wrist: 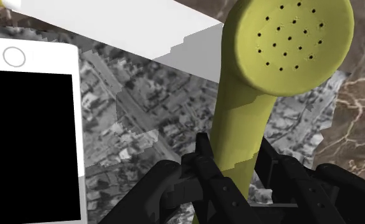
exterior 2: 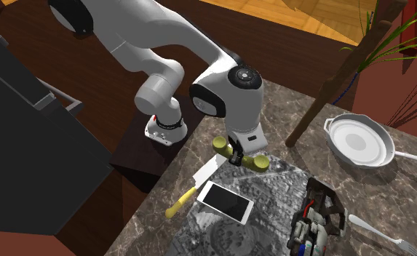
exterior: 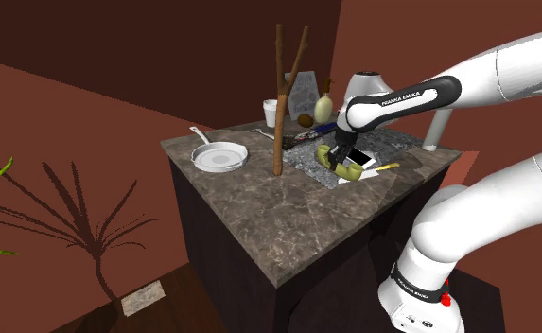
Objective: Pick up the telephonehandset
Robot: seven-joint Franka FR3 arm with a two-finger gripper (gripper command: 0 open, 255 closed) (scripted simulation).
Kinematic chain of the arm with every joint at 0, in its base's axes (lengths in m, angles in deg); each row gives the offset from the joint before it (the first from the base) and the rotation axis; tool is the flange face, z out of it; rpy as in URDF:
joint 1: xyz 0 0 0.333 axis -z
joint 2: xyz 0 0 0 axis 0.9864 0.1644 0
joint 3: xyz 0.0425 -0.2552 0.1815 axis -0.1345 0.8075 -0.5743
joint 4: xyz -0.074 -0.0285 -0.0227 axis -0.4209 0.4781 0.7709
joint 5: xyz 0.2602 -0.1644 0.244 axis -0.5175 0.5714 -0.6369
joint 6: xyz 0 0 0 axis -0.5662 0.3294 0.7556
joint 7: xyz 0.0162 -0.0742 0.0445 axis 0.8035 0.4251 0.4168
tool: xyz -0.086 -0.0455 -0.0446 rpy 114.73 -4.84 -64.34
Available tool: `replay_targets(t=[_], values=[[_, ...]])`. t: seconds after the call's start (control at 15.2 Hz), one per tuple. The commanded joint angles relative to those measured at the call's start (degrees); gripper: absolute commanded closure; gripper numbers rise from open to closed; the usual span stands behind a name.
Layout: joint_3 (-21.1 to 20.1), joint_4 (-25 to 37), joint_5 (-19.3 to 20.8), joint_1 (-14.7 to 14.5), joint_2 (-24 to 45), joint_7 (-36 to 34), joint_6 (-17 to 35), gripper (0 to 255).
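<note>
Olive-yellow telephone handset [wrist: 243, 121] — a curved handle with a round cap at each end — sits clamped between the black jaws, gripped at the middle of its handle. One perforated cap juts out beyond the jaws. In the second exterior view a cap shows on either side of them. Whether the handset rests on the surface or is raised off it, I cannot tell. Directly beneath the jaws lies a grey mat [wrist: 130, 121] printed like an aerial city photograph, spread on a dark brown marbled stone counter [exterior: 288, 222]. Just beside the jaws, on the mat, lies a flat white smartphone with a black screen [wrist: 31, 127]. Near it is a knife with a white blade and yellow handle [exterior 2: 207, 172]. Well away from the jaws are a round white frying pan [exterior: 219, 156] and a bare forked wooden branch [exterior: 281, 95] standing upright on the counter.
</note>
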Motion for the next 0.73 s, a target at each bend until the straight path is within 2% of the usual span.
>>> replay_targets(t=[0.0,0.66], values=[[-0.16,0.56,-0.11,-0.03,-0.34,0.00,-0.91,255],[-1.49,6.63,-1.18,-0.40,-2.90,0.30,-9.52,255]])
